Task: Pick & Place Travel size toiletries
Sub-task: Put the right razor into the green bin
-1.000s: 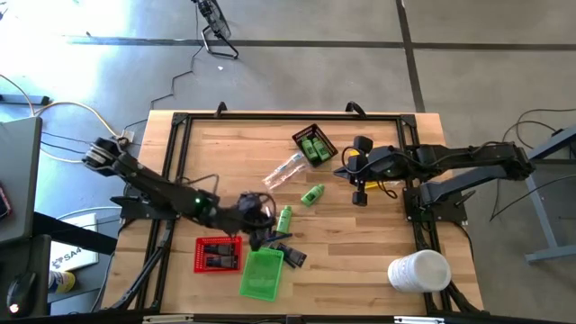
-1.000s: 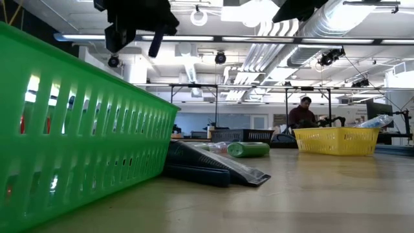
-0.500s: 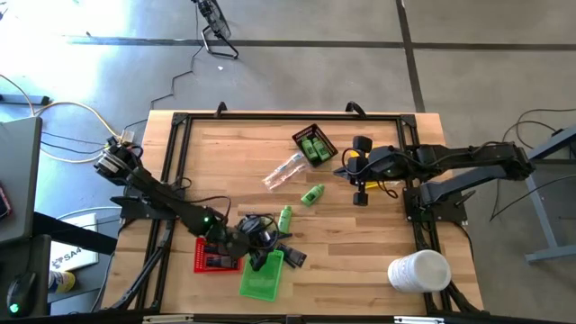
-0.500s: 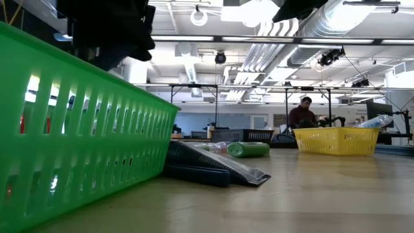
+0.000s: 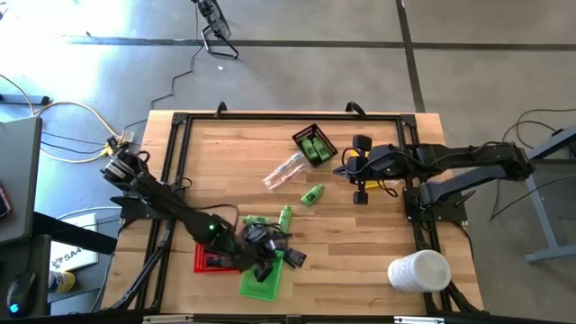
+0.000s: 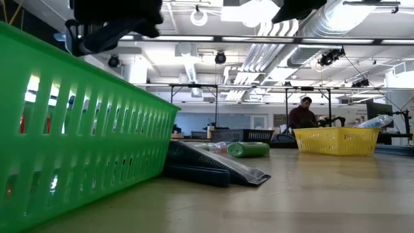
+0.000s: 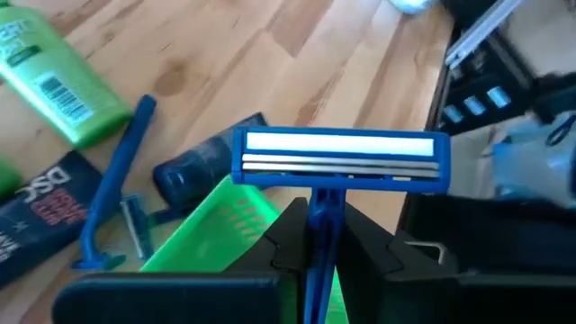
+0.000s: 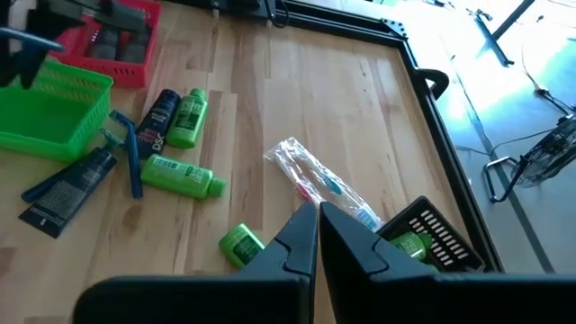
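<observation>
i'm seeing my left pincer point(image 7: 322, 236) pinching a blue razor point(image 7: 340, 162) by its handle, head up, hanging over the green tray point(image 5: 262, 273) at the near edge of the desk point(image 5: 225, 148). just beyond the tray a second blue razor point(image 7: 112, 184), a dark tube point(image 7: 200, 166) and a dark packet point(image 7: 40, 211) are lying beside a green bottle point(image 7: 63, 76). the red tray point(image 5: 214, 262) is sitting just left of the green one. my right pincer point(image 8: 317, 236) is waiting at the far right, fingers pressed together on nothing, with a clear-wrapped toothbrush point(image 8: 322, 184) and the black tray point(image 8: 434, 236) before it.
</observation>
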{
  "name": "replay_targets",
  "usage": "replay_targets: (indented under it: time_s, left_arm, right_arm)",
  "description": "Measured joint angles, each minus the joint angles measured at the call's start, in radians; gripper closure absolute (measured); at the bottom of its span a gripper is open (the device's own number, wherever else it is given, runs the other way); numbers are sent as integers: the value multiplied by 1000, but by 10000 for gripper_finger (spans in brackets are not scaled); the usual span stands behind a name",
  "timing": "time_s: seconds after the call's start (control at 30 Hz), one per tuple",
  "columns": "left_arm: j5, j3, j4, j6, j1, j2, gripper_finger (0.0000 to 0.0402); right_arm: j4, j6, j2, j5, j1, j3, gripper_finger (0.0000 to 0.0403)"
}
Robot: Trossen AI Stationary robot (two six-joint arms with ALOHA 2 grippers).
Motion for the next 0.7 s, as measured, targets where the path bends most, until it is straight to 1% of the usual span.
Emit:
replay_targets:
  time_s: [0.17,0.2,0.3,0.43,0.57,0.7]
  left_arm:
    - [29,115,-255,-1,-8,75,368]
    - [43,131,-276,-1,-9,91,368]
    - [102,154,-294,10,-9,124,368]
    - [150,161,-276,34,-8,157,368]
    - [180,160,-266,39,-6,170,363]
    - [179,160,-247,40,-6,169,342]
  right_arm:
    - [5,0,0,-52,-39,0,394]
    - [6,0,0,-61,-47,0,394]
    - [6,-3,0,-99,-71,0,394]
    - [6,-9,0,-117,-96,0,394]
    - [10,-13,0,-131,-116,0,394]
    - [7,-13,0,-131,-126,0,394]
